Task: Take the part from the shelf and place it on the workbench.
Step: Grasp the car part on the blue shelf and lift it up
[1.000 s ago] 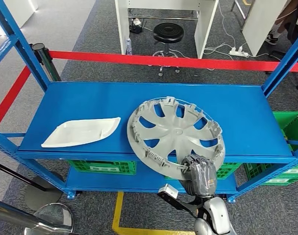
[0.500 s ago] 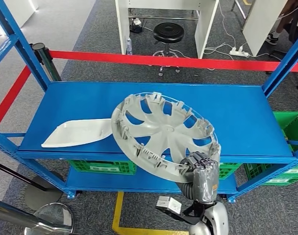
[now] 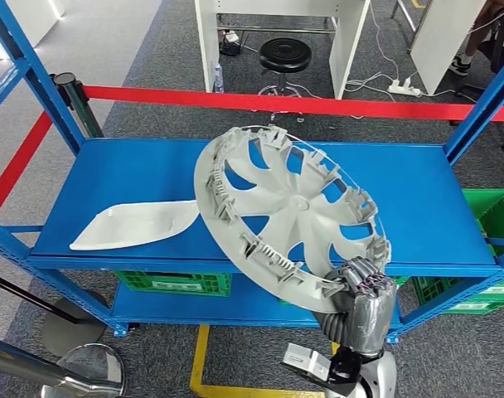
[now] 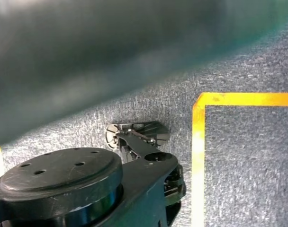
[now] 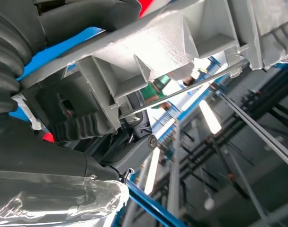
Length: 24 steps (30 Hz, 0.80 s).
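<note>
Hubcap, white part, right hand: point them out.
Hubcap (image 3: 296, 203): head view, on the centre hub.
White part (image 3: 133, 224): head view, on the middle of its flat face, lying on the shelf.
Right hand (image 3: 362, 292): head view, on the fingers gripping the hubcap's near rim.

Grey carpet floor (image 3: 143, 50) with a yellow tape line (image 3: 199, 361) below the blue metal shelving (image 3: 419, 199); green crates (image 3: 174, 283) sit on its lower level. A red barrier belt (image 3: 268, 103) runs behind, past a black post (image 3: 77, 99). Beyond: a black stool (image 3: 285, 56), white desk legs (image 3: 207, 41), a power strip with cables (image 3: 404, 86).
</note>
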{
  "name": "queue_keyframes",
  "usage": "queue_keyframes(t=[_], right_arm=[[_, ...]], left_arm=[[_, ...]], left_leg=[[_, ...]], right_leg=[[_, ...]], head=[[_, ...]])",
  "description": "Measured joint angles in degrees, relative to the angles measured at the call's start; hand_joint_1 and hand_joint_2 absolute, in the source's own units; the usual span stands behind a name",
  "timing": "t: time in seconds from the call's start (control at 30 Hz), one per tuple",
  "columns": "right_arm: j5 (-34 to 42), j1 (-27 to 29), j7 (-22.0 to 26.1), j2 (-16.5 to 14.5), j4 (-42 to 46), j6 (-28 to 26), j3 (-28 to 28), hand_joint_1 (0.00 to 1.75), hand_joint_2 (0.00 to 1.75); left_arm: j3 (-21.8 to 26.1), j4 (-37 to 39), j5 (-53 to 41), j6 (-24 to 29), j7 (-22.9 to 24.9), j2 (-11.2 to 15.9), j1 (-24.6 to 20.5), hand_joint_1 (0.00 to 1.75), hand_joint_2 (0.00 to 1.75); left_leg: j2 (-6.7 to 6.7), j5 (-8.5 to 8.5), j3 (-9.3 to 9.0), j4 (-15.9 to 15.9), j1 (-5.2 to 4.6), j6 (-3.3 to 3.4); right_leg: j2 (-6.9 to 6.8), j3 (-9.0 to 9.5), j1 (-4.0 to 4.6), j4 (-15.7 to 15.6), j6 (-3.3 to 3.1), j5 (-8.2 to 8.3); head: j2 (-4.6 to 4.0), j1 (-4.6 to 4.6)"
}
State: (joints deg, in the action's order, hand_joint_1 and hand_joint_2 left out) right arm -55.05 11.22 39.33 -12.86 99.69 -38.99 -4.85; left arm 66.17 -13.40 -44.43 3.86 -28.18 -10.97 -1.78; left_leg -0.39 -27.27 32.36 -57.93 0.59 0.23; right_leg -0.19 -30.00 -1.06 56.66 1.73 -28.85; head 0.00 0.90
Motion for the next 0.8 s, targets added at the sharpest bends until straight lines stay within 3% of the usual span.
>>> queue_keyframes(t=[0.4,0.53,0.6,0.67,0.7,0.73,0.77,0.8], right_arm=[[0.44,2.12,0.44,-0.39,4.61,0.02,-0.09,1.75,1.75],[1.22,2.23,0.47,-0.47,4.8,0.02,-0.3,1.75,1.75],[1.62,2.29,0.5,-0.46,5.0,0.02,-0.42,1.75,1.75],[2.09,2.3,0.57,-0.43,5.03,0.02,-0.48,1.75,1.75],[2.4,2.33,0.58,-0.4,5.03,0.02,-0.53,1.75,1.75],[2.71,2.37,0.56,-0.38,5.03,0.02,-0.59,1.75,1.75],[2.96,2.41,0.53,-0.35,5.03,0.02,-0.7,1.75,1.75],[3.1,2.44,0.5,-0.31,5.04,0.02,-0.85,1.75,1.75]], left_arm=[[1.62,0.0,-0.11,-0.66,-2.0,-0.22,-0.1,0.0,1.75],[1.67,-0.02,-0.57,-0.45,-2.3,-0.18,-0.18,0.0,1.75],[1.67,-0.02,-0.63,-0.36,-2.38,-0.26,-0.26,0.0,1.75],[1.68,-0.02,-0.63,-0.23,-2.44,-0.3,-0.33,0.0,1.75],[1.69,-0.02,-0.63,-0.15,-2.45,-0.31,-0.34,0.0,1.75],[1.7,-0.02,-0.64,-0.08,-2.46,-0.32,-0.33,0.0,1.75],[1.72,-0.02,-0.65,-0.03,-2.46,-0.34,-0.32,0.0,1.75],[1.73,-0.02,-0.67,0.0,-2.46,-0.37,-0.32,0.0,1.75]], left_leg=[[0.0,-0.05,0.01,-0.07,-0.06,0.04],[0.01,0.49,-0.51,1.14,-0.09,1.34],[0.14,1.29,-1.13,2.43,0.21,1.82],[0.21,1.52,-1.2,2.64,0.2,1.95],[0.2,1.52,-1.16,2.6,0.17,1.93],[0.19,1.49,-1.13,2.55,0.15,1.89],[0.15,1.44,-1.11,2.45,0.18,1.79],[0.1,1.31,-1.11,2.25,0.24,1.59]], right_leg=[[0.0,0.02,-0.04,-0.1,0.06,0.03],[-0.04,0.13,-0.27,-0.75,1.05,0.18],[0.04,-1.58,-0.19,2.78,1.05,-2.17],[0.11,-5.32,-0.23,10.53,1.07,-6.03],[0.11,-6.98,-0.27,13.78,1.19,-7.13],[0.1,-7.87,-0.33,15.35,1.3,-7.16],[0.1,-7.7,-0.43,14.63,1.38,-6.0],[0.08,-6.4,-0.58,11.65,1.46,-3.88]], head=[[0.0,0.0],[0.0,-0.02],[0.0,0.15],[0.0,0.31],[0.0,0.36],[0.0,0.36],[0.0,0.36],[0.0,0.36]])
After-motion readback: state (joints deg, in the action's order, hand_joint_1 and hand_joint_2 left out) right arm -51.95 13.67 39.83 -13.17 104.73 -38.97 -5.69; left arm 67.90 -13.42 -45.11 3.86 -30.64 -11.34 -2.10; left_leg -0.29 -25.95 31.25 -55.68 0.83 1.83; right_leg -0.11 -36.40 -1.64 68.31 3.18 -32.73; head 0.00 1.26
